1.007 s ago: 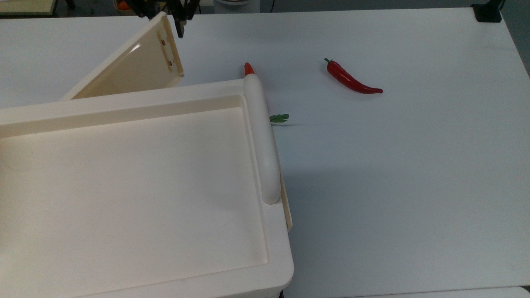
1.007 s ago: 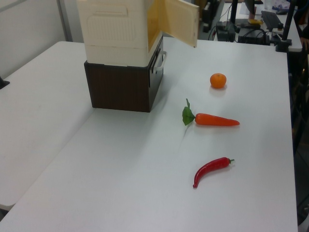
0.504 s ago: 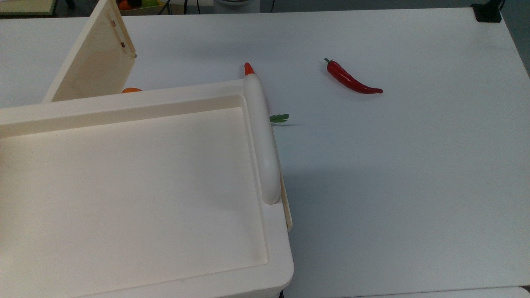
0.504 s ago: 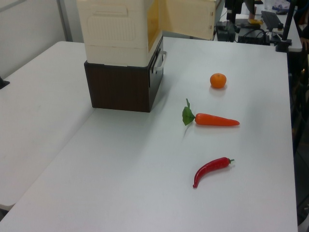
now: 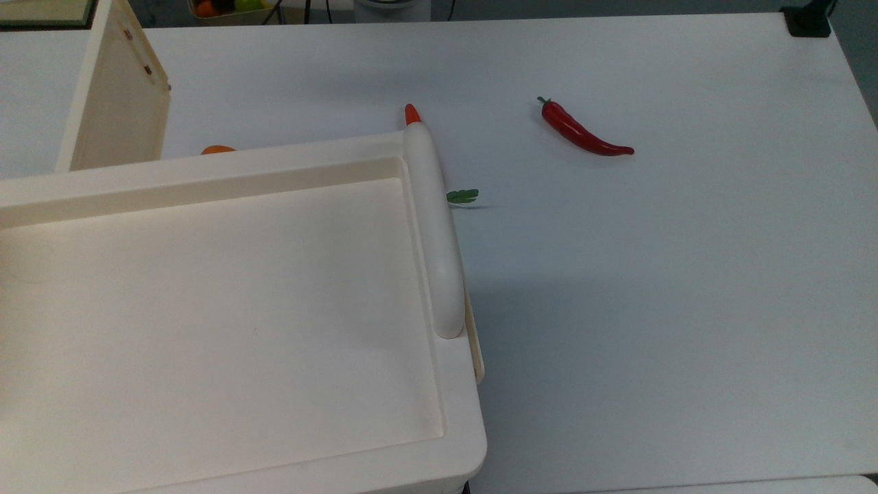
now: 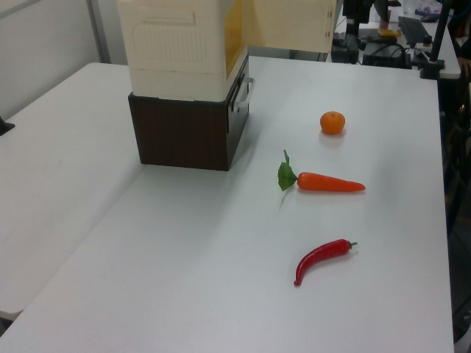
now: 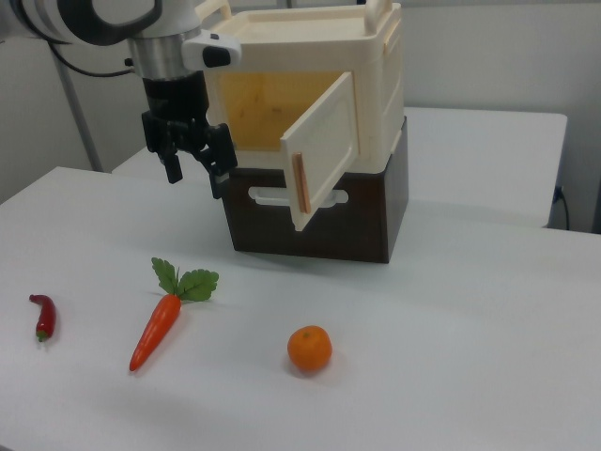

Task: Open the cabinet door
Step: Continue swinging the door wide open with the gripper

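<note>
- Top view: the cabinet (image 5: 226,329) takes up the top view's left half, its recessed tray top facing up and its handle (image 5: 433,226) running along the tray's right edge.
- The door (image 5: 113,103) stands swung far out at the top view's upper left, seen nearly edge-on, with small dark dots along its upper edge.
- On the table (image 5: 651,274) a chili (image 5: 583,134) lies well apart from the cabinet; a carrot (image 5: 411,113) tip peeks out above the handle's far end, its leaves (image 5: 463,197) just right of the handle. A sliver of an orange (image 5: 217,149) shows behind the cabinet's rim.
- Left view: the cabinet (image 6: 180,44) sits on a dark brown box (image 6: 188,132). The door (image 6: 291,26) hangs open toward the left view's right, its flat face turned to the camera.
- The orange (image 6: 333,122), carrot (image 6: 330,182) and chili (image 6: 320,259) lie in a loose line down the table (image 6: 184,279), apart from one another.
- Right view: the door (image 7: 324,150) is hinged at the opening's right side and swung outward, leaving the yellowish interior bare.
- The gripper (image 7: 195,174) hangs at the right view's left of the opening, above the table and clear of the door, holding nothing, its fingers spread apart.
- The chili (image 7: 43,316), carrot (image 7: 158,327) and orange (image 7: 310,348) lie on the table (image 7: 470,357) in front.
</note>
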### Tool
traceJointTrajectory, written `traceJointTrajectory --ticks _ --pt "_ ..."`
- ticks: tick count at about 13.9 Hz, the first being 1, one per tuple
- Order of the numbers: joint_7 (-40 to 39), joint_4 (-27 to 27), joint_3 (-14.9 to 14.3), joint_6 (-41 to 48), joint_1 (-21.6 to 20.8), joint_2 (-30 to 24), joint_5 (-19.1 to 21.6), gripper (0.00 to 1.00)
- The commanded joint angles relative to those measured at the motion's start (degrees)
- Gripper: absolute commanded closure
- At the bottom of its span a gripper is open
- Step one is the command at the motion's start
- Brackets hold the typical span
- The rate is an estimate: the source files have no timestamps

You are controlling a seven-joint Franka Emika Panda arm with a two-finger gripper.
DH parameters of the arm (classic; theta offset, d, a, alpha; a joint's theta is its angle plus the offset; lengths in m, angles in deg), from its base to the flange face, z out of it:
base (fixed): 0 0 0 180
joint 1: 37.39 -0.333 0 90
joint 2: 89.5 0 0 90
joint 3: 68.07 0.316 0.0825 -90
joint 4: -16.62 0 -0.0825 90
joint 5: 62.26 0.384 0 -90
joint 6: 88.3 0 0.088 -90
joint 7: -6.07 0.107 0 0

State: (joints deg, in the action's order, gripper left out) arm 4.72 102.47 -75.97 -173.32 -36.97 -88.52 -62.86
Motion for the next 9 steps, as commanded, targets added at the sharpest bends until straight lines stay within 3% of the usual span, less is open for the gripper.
traceJointTrajectory --ticks 1,9 --pt "0.91 1.34 1.83 0.03 -0.94 -0.81 -3.35 0.0" --pt "1.0 1.43 1.83 -0.33 -0.94 -0.46 -3.44 0.0"
